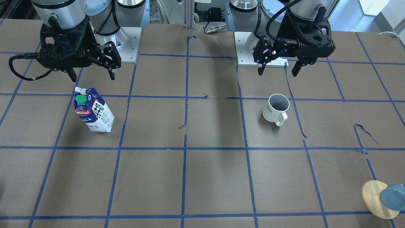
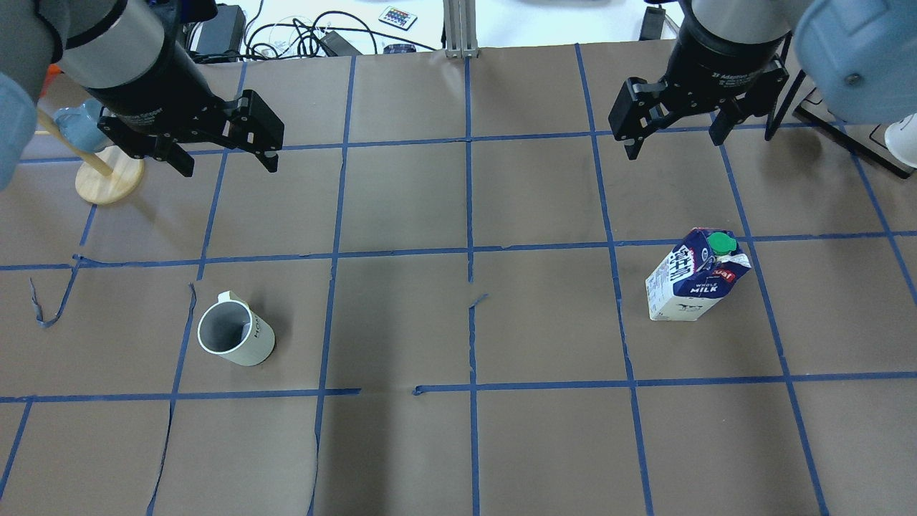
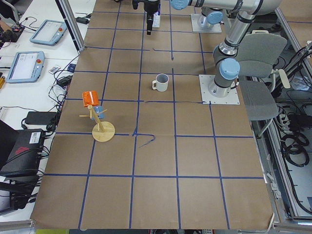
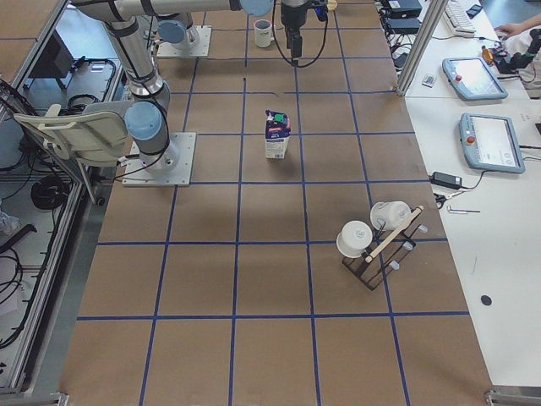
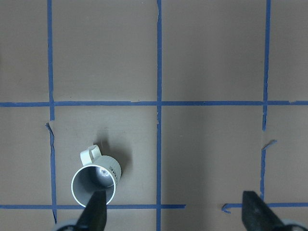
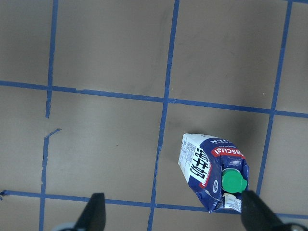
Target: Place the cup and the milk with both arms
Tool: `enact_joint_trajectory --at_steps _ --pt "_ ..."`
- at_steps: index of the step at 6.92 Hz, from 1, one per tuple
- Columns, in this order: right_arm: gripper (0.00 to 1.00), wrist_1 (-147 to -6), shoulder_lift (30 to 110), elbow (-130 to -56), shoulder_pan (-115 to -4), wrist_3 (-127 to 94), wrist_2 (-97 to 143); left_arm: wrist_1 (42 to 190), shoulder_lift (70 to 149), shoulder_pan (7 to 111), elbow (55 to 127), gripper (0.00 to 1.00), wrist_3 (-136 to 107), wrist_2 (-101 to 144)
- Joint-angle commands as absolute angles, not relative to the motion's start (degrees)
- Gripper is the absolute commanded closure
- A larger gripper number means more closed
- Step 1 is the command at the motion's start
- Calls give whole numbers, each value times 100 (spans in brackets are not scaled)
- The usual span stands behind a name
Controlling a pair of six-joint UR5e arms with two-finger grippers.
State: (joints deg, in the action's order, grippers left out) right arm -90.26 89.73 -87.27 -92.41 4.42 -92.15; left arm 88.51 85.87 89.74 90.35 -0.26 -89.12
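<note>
table — blue-taped grid | left arm raised, left pincer pointing straight down, released and empty | right arm raised alike, right pincer released and empty | milk upright toward table's right edge | cup upright toward left edge — untouched

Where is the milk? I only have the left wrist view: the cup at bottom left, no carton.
Observer: The milk stands upright on the table on the right arm's side, well apart from the cup.
Operator: Right jaws on it?
Observer: No. The right gripper hangs above the table, jaws open and empty, clear of the carton.
Operator: Any clutter on the cup's side?
Observer: A wooden mug stand sits toward the table's left end, with an orange mug and a blue mug on it.
</note>
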Motion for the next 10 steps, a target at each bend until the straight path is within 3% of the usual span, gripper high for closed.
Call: enact_joint_trajectory --at_steps 1,10 --pt "0 -9236 8974 -8806 -9237 387 -9237 8851 8587 8974 9044 0 -26 -8912" --pt "1 -9404 8982 -8921 -9220 211 -9176 8851 8578 8974 9079 0 -9 -8912"
